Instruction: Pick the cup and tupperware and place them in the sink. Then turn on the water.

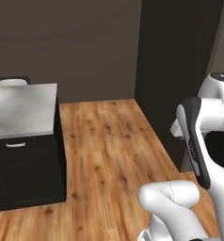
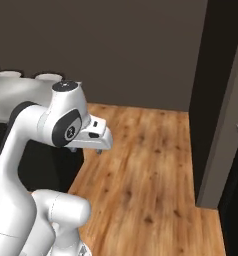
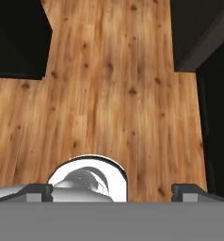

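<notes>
Currently | gripper (image 3: 112, 193) wide open, holding nothing | hovering above wooden floor (image 3: 114, 94) | near pale-topped dark counter (image 1: 22, 110)

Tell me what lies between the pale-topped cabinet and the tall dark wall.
Bare wood floor lies between the cabinet and the dark wall in the left base view; nothing stands on it.

The pale-topped counter (image 1: 22, 109) is cut off by the left edge at nine o'clock. Behind it, a chair back (image 1: 10, 81) shows just its top. The arm hides part of the floor (image 2: 141, 165).
</notes>
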{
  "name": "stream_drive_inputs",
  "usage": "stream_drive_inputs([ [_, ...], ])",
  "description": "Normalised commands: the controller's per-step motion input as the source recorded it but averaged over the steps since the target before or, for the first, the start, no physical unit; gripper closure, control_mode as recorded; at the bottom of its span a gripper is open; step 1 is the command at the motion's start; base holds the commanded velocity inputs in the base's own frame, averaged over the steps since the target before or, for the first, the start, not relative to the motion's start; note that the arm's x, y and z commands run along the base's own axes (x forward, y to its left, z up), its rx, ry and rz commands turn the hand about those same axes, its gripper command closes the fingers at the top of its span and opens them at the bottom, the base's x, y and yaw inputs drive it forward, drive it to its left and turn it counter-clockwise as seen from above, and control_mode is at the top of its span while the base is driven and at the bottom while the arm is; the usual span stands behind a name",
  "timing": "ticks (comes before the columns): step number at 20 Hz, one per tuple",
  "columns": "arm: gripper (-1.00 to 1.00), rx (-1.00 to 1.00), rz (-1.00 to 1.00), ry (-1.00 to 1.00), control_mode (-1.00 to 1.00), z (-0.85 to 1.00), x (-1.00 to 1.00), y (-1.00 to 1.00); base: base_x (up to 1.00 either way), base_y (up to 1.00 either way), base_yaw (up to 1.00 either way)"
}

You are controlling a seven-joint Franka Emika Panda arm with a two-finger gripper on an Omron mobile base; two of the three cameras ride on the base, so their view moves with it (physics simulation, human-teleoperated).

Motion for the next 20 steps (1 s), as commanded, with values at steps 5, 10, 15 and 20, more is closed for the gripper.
stream_drive_inputs([
  [5, -1.0, 0.0, 0.0, 0.0, 1.0, 0.0, 0.0, 0.0, 0.77, 0.4, 0.0],
  [10, -1.0, 0.0, 0.0, 0.0, 1.0, 0.0, 0.0, 0.0, 0.68, 0.41, 0.0],
  [15, -1.0, 0.0, 0.0, 0.0, 1.0, 0.0, 0.0, 0.0, 0.55, 0.44, 0.0],
  [20, -1.0, 0.0, 0.0, 0.0, 1.0, 0.0, 0.0, 0.0, 0.47, 0.53, 0.0],
])
